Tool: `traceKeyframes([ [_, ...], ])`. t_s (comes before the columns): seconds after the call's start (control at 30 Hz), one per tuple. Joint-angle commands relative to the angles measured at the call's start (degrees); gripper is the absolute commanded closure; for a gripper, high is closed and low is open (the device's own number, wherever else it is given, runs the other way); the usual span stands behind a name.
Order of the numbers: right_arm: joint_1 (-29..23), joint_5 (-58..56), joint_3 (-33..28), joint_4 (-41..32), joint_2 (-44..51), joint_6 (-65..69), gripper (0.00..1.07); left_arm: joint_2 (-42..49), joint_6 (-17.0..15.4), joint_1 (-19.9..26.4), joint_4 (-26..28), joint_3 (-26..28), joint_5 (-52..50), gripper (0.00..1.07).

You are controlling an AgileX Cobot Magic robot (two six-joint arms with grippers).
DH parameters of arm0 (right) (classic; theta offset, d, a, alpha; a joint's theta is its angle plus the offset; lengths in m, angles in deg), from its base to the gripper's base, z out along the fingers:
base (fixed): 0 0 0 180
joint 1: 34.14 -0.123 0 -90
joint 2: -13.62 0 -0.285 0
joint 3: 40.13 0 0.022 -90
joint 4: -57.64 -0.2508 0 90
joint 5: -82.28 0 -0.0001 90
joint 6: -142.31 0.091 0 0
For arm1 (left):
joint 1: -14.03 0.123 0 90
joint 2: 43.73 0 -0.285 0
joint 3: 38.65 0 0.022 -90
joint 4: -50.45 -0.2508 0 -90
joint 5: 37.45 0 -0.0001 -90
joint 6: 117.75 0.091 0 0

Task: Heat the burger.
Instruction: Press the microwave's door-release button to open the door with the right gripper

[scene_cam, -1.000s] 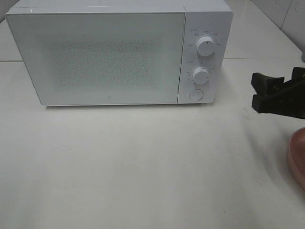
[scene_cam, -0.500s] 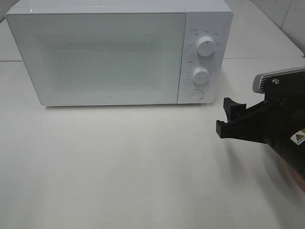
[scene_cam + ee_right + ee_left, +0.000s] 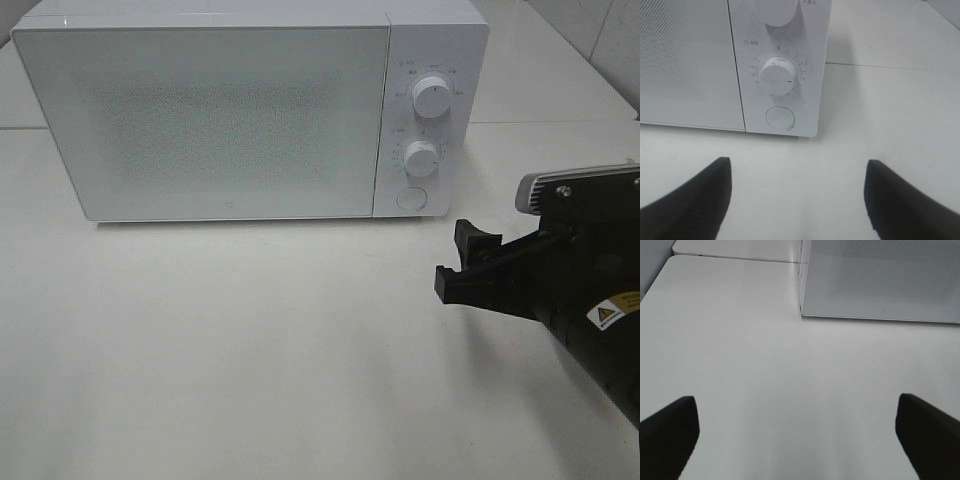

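Observation:
The burger is out of view in every frame. A white microwave (image 3: 200, 120) stands at the back of the table with its door closed. My right gripper (image 3: 458, 262) hovers open over the table, in front of and to the right of the control panel, with nothing between its fingers. In the right wrist view the gripper (image 3: 797, 195) faces the lower knob (image 3: 779, 76) and the round button (image 3: 780, 118). My left gripper (image 3: 797, 425) is wide open over bare table, with the microwave's (image 3: 880, 280) lower left corner ahead of it.
Two knobs (image 3: 432, 96) and a round button (image 3: 411, 198) sit on the microwave's right panel. The white table (image 3: 250, 340) stretches in front of the microwave. A seam between table tops runs behind it.
My right arm has come in from the right edge, moving left and toward the table's front. It now covers the pink plate that showed at the right edge.

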Motion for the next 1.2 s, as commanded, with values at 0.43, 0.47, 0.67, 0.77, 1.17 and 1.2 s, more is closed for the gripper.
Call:
traceKeyframes([
  [0.43, -0.11, 0.57, 0.11, 0.29, 0.11, 46.35, 0.77, 1.20, 0.00, -0.29, 0.06, -0.11, -0.80, 0.07],
  [0.47, -0.11, 0.57, 0.11, 0.29, 0.11, 50.19, 0.80, 1.20, 0.00, -0.29, 0.06, -0.11, -0.80, 0.07],
  [0.67, -0.11, 0.63, 0.11, 0.23, 0.11, 73.28, 0.97, 1.20, 0.00, -0.29, 0.06, -0.11, -0.80, 0.07],
  [0.77, -0.11, 0.63, 0.11, 0.23, 0.11, 75.11, 0.99, 1.20, 0.00, -0.29, 0.06, -0.11, -0.80, 0.07],
  [1.17, -0.11, 0.29, 0.11, 0.29, -2.92, 80.44, 1.07, 1.20, 0.00, -0.29, 0.06, -0.11, -0.80, 0.07],
  [1.2, -0.11, 0.29, 0.11, 0.40, -3.67, 80.96, 1.07, 1.20, 0.00, -0.29, 0.06, -0.11, -0.80, 0.07],
])
